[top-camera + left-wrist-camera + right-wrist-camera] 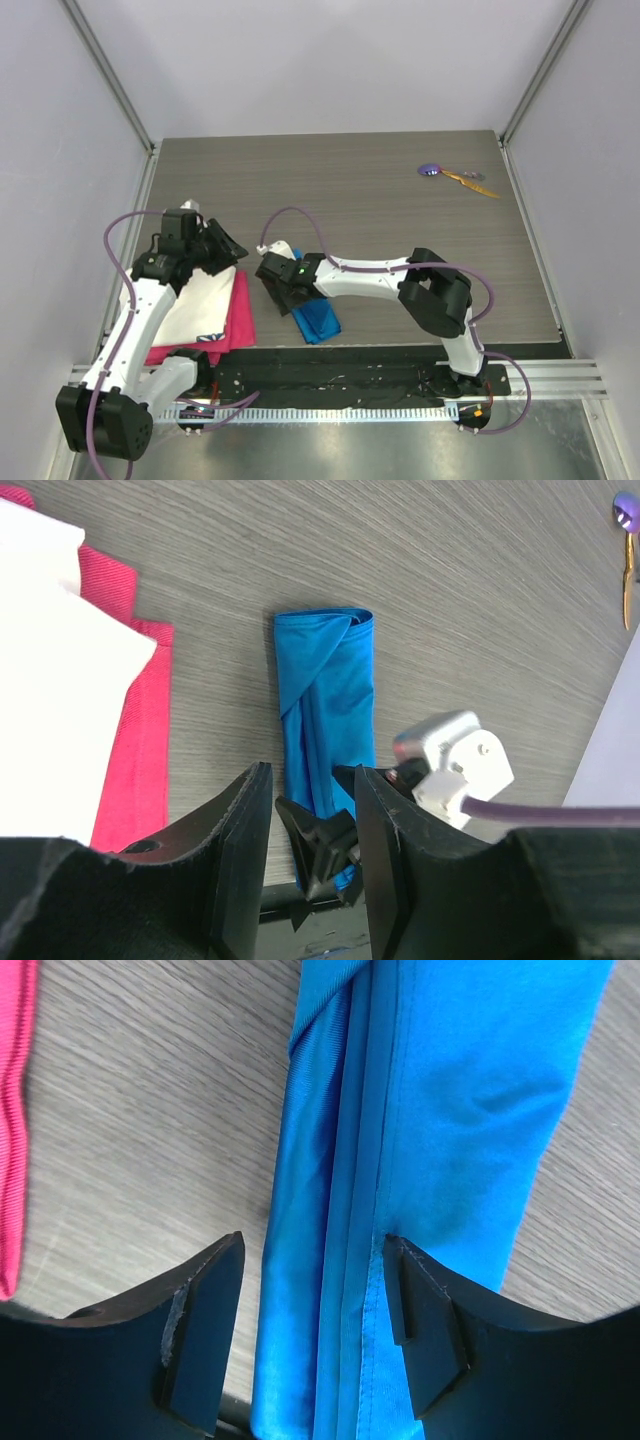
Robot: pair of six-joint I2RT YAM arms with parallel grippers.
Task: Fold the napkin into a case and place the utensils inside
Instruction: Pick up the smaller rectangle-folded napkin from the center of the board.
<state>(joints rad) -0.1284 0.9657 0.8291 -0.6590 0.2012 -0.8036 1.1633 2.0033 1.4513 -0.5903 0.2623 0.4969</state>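
At your left, the white cloth (pixel 200 300) lies on the pink cloth (pixel 240 312). Your left gripper (pixel 226 247) hovers over their far edge with its fingers spread, holding nothing. Just beside the cloths, the napkin (pixel 318 320) lies on the table (pixel 380 200) as a narrow folded strip — your right gripper (pixel 315 1300) sits low over it, jaws wide, straddling the middle folds without clamping them. Far right at the back, the utensils (pixel 430 170) lie together — well apart from the napkin.
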